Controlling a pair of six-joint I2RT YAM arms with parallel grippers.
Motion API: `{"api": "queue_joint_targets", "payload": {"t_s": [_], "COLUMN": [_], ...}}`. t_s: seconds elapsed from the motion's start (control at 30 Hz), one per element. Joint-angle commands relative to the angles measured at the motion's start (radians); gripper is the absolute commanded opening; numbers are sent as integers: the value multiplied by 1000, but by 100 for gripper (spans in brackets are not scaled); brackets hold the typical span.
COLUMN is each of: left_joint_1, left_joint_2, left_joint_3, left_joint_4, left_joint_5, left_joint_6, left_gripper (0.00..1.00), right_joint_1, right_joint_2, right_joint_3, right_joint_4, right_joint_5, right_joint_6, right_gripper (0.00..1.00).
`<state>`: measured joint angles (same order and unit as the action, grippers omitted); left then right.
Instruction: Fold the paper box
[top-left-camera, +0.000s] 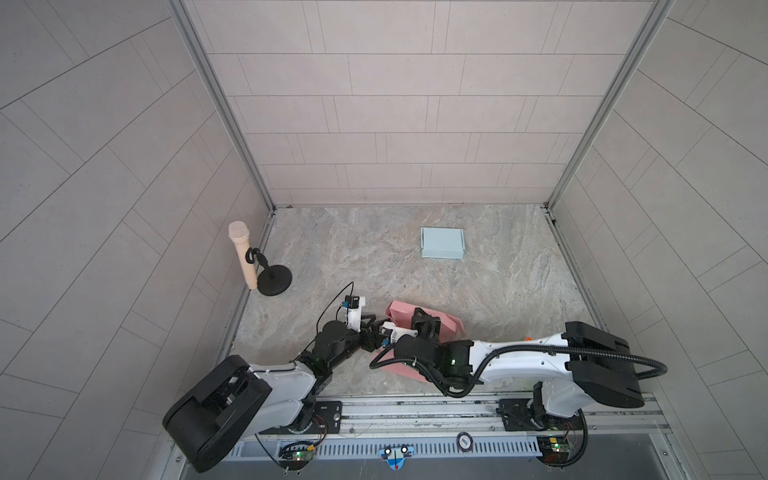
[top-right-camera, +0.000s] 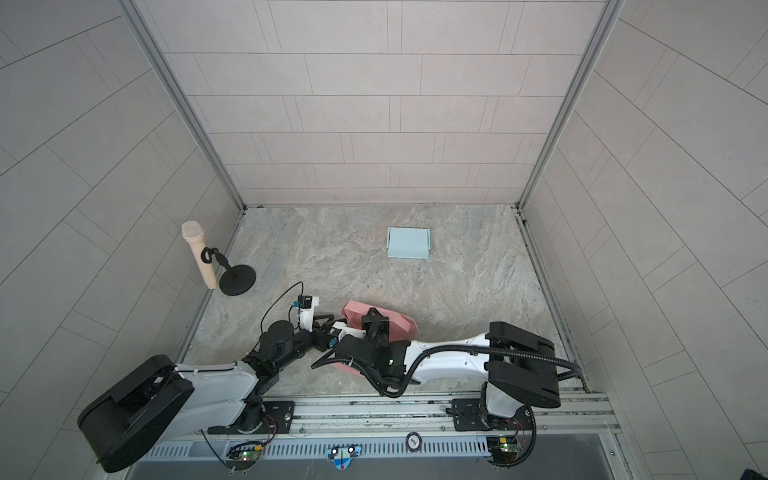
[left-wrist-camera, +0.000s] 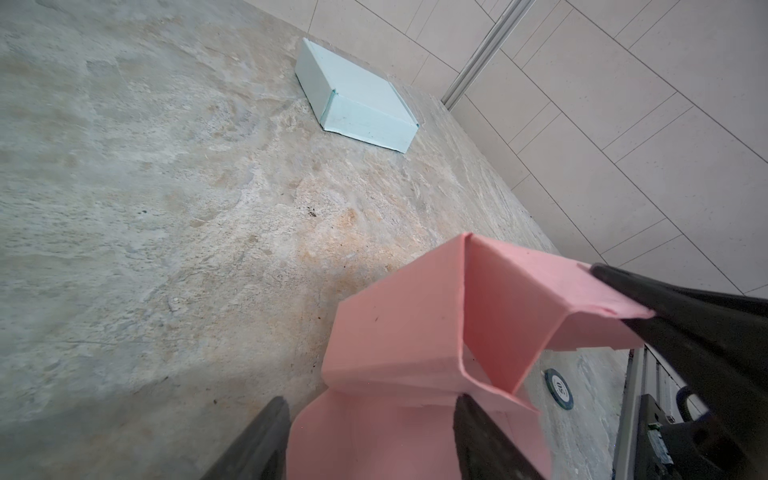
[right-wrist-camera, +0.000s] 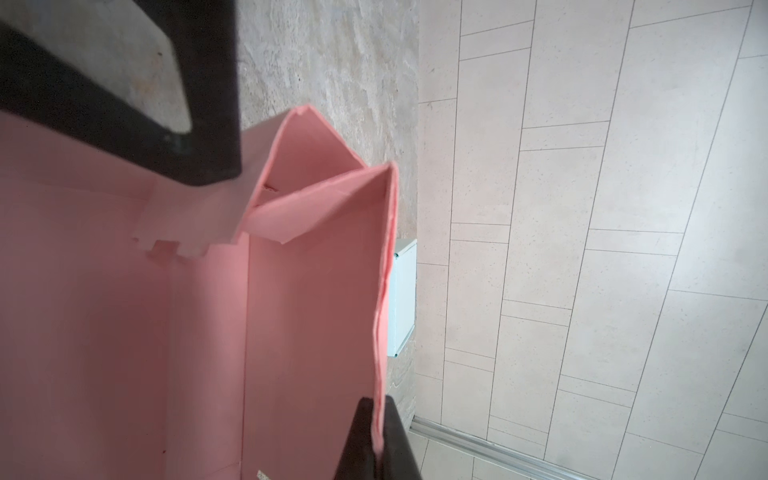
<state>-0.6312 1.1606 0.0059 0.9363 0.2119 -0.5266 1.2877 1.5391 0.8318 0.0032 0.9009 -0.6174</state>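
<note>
Right fingers (right-wrist-camera: 397, 440) pinched one wall of the pink paper box (top-left-camera: 398, 312), steadying it near the bench (top-left-camera: 374, 257) front; left fingers (left-wrist-camera: 478, 436), spread apart, straddled a flap, apparently to fold it.

Overhead stereo; both wrist views near pink box (left-wrist-camera: 395, 332).

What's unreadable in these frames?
- pink box: near half under the right arm, both top views.
- right end effector: fingers cut off by the bottom edge, right wrist view.
- blue box: mostly behind the pink wall, right wrist view.
- round disc: print too small, left wrist view.
</note>
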Motion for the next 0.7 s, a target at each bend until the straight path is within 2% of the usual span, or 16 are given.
{"api": "queue_joint_targets", "payload": {"t_s": [0.0, 0.23, 0.4, 0.67], "left_joint_1": [-2, -2, -2, -2], "left_joint_2": [-49, -99, -10, 111], "left_joint_3": [-34, 9, 67, 135], "left_joint_4": [-66, -152, -126, -76], "left_joint_5": [-11, -5, 52, 89], "left_joint_6": [8, 41, 62, 81], "left_gripper": [67, 72, 75, 74], "right_joint_1": [1, -21, -53, -59], "right_joint_2": [-39, -66, -55, 33], "right_joint_3": [6, -8, -12, -34], "right_joint_4": [-6, 6, 14, 106], "right_joint_5": [-10, -11, -32, 23], "right_joint_6": [27, 41, 45, -12], "right_gripper": [4, 3, 4, 1]}}
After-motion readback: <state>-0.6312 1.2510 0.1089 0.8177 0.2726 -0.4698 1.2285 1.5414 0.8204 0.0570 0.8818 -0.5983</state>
